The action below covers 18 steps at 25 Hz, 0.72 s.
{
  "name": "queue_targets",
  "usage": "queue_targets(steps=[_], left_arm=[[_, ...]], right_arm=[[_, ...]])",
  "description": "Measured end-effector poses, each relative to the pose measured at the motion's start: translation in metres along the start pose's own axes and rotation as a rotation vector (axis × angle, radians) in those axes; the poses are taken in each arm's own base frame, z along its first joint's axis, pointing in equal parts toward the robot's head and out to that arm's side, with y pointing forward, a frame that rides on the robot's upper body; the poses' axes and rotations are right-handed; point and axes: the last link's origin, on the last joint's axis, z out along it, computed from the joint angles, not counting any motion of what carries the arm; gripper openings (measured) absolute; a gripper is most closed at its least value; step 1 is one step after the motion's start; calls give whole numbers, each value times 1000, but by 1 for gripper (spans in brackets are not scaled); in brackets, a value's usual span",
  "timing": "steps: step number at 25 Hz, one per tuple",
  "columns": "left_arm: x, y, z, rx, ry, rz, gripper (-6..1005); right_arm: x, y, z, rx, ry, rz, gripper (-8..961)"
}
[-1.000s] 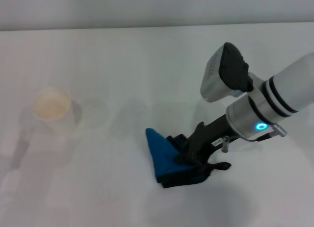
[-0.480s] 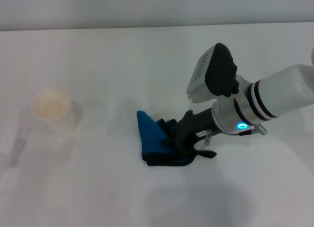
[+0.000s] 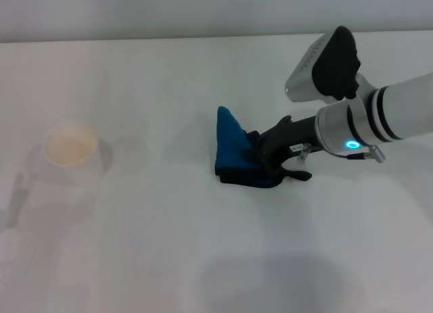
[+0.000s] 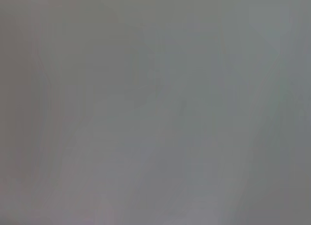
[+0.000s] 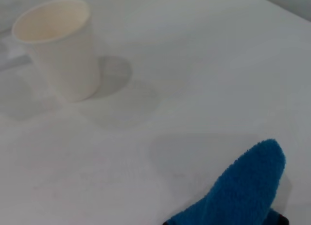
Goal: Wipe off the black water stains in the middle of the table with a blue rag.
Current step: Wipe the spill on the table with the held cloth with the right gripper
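Observation:
The blue rag [image 3: 231, 147] is bunched on the white table [image 3: 169, 252] just right of the middle, its pointed peak standing up and its dark edge lying flat. My right gripper [image 3: 264, 165] reaches in from the right, low over the tabletop, and is shut on the rag's dark right side. In the right wrist view the blue rag [image 5: 243, 188] fills the near corner, with bare table [image 5: 160, 55] beyond it. No black water stain shows in any view; it is hidden or out of view. My left gripper is out of view, and the left wrist view shows only flat grey.
A white paper cup [image 3: 70, 145] stands upright at the table's left, well away from the rag; the right wrist view also takes in the cup [image 5: 58, 47]. The table's far edge [image 3: 203, 39] meets a grey wall.
My right gripper has dragged the rag across the table: first a little left, then away from me and to the right. The cup has not moved.

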Motion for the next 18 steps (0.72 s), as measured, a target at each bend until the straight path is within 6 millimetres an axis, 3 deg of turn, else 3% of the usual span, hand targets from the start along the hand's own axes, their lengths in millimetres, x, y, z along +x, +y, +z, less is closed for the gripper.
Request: queue_targets(steps=[4,13,18], left_arm=[[0,0,1,2,3,0,876],[2,0,6,-1,13,-2,876],[3,2,11,-11,19,-2,876]], right_arm=[[2,5,-1,-43,23,-8,90],[14,47,-1,-305,177,-74,103],[10,52,5,-308,163,-83,117]])
